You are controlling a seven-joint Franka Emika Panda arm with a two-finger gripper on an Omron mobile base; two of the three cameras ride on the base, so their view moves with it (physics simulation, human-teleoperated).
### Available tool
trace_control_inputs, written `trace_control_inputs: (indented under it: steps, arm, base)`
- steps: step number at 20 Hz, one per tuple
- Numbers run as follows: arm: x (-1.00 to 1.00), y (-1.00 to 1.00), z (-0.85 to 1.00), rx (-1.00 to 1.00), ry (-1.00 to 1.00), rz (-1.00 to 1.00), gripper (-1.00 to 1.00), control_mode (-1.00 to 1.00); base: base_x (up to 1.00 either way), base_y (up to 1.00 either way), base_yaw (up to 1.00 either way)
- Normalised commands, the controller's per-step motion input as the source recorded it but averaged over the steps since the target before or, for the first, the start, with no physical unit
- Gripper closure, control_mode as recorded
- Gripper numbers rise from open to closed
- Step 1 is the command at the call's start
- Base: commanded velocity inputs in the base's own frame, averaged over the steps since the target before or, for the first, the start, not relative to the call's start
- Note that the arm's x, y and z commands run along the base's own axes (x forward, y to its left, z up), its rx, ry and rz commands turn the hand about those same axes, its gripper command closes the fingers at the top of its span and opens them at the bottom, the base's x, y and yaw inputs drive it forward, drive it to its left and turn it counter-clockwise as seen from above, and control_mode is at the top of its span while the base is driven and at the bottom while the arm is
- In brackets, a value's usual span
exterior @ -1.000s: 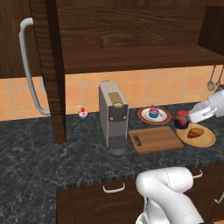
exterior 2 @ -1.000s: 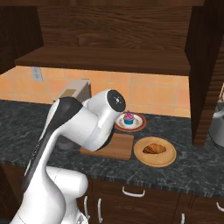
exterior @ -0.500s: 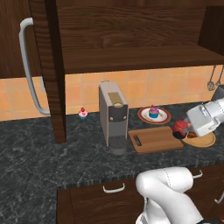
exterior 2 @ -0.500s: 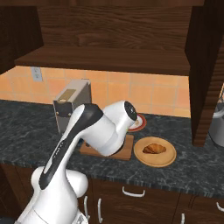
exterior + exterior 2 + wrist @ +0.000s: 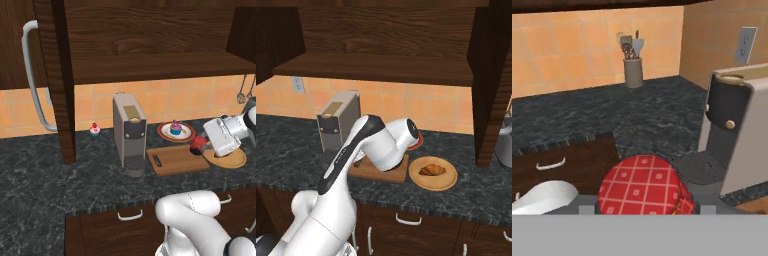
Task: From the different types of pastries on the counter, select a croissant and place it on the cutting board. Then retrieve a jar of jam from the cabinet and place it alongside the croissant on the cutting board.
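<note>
Fingers [image 5: 643,207] clenched on small red jam jar with checked lid [image 5: 198,144], held just above right end of flat wooden cutting board [image 5: 175,161] on dark marbled tabletop [image 5: 60,185]; brown croissant [image 5: 432,170] sits on round plate [image 5: 433,180] beside.

The cutting board [image 5: 177,159] is laid a little back from the counter's [image 5: 60,185] front edge, between the coffee machine [image 5: 129,132] and the croissant's plate [image 5: 433,174].

Both base views look down over the counter [image 5: 60,175] from opposite sides; hand view sits close.
</note>
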Motion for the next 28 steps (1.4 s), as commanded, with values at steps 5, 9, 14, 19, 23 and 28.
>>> trace_control_inputs:
  steps: [5,9,14,19,23,28]
  arm:
    - [0.08,0.0,-0.31,0.0,-0.1,0.24,1.0,-1.0]
    - [0.23,0.0,-0.28,0.0,-0.11,0.24,1.0,-1.0]
    - [0.73,0.0,-0.18,0.0,-0.25,0.1,1.0,-1.0]
    - [0.3,0.0,-0.29,0.0,-0.12,0.2,1.0,-1.0]
    - [0.65,0.0,-0.38,0.0,-0.05,0.06,1.0,-1.0]
    - [0.74,0.0,-0.24,0.0,-0.04,-0.01,1.0,-1.0]
  base:
    - [0.0,0.0,0.0]
    - [0.0,0.0,0.0]
    - [0.0,0.0,0.0]
    - [0.0,0.0,0.0]
    - [0.0,0.0,0.0]
    - [0.0,0.0,0.0]
